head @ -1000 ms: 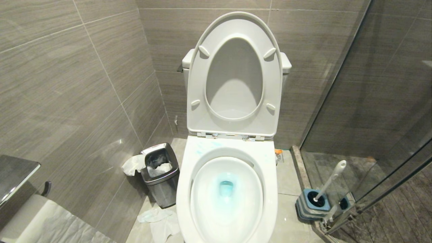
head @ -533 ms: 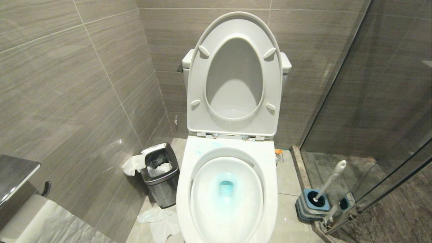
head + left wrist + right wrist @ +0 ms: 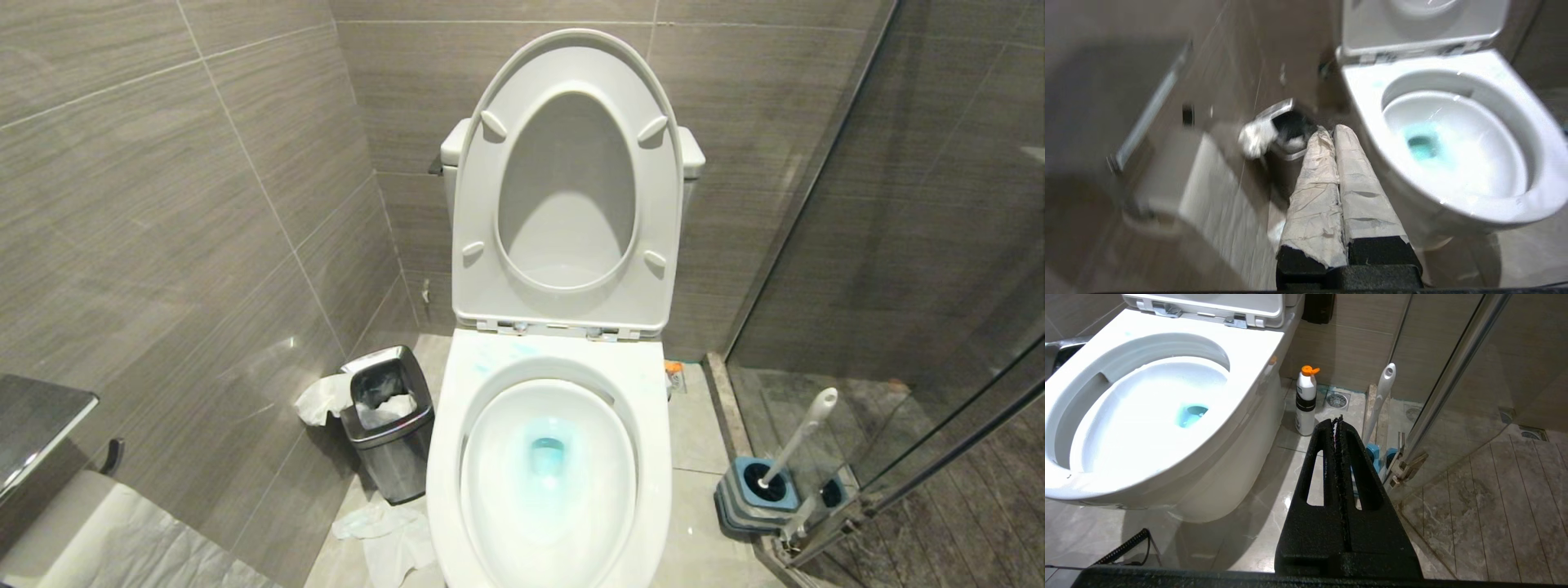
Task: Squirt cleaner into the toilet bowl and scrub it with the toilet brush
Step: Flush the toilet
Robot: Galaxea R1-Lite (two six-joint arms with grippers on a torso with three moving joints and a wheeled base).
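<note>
At four o'clock of the toilet bowl [image 3: 445, 457] | toilet brush [image 3: 804, 429]: light, stiff, slick; we'd grip mid-handle | left tool [image 3: 1331, 130], right tool [image 3: 1338, 420] closed, empty.

head view: no visible chg vs earlier | toilet bowl [image 3: 653, 457] same | toilet brush [image 3: 804, 433] same

Grey streaked wall tiles [image 3: 204, 188] enclose a pale tiled floor [image 3: 694, 425] — a glass shower partition [image 3: 914, 245] stands right.

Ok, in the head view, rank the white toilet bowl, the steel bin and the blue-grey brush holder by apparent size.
1. Glossy white ceramic toilet bowl
2. Small square steel bin
3. Square blue-grey brush holder
</note>
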